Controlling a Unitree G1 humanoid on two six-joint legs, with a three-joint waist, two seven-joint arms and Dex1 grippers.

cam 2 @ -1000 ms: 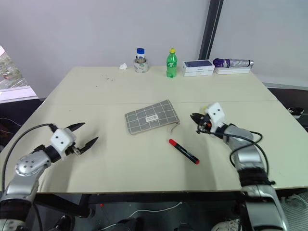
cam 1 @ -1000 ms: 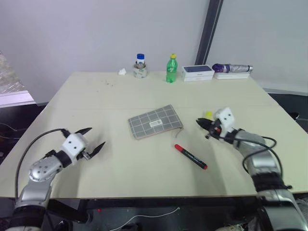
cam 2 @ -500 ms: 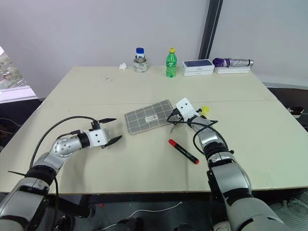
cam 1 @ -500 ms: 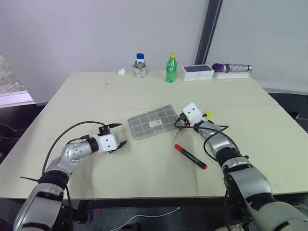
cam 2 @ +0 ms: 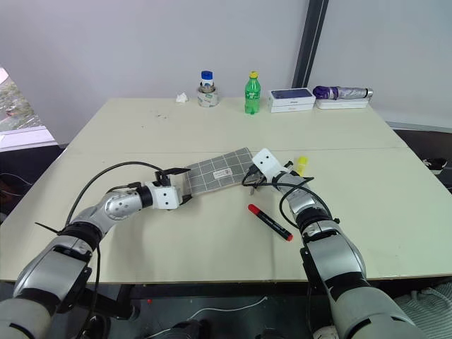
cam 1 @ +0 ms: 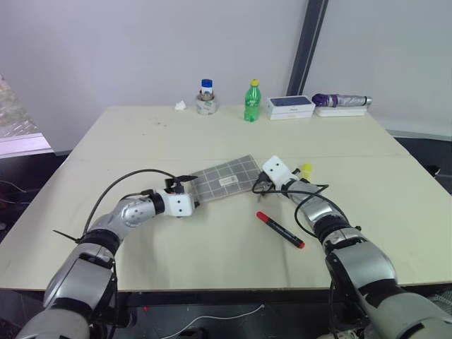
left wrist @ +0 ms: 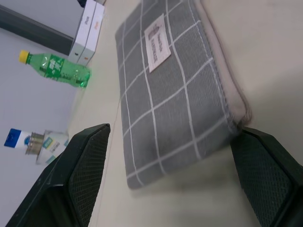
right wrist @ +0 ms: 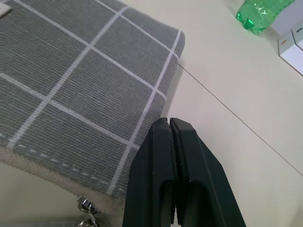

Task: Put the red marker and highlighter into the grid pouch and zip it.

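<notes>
My left gripper [left wrist: 165, 189] gapes wide around the grid pouch's [left wrist: 175, 99] near corner. My right gripper [right wrist: 169, 127] is clenched empty just over the pouch's zipper pull [right wrist: 84, 208], the red marker [cam 1: 280, 229] near it.

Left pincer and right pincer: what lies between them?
The flat grey fabric grid pouch lies between the open left pincer and the shut right pincer, one at each end, as the right eye view shows.

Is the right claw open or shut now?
Shut: the right claw has its two fingers pressed flat together, beside the grid pouch.
</notes>
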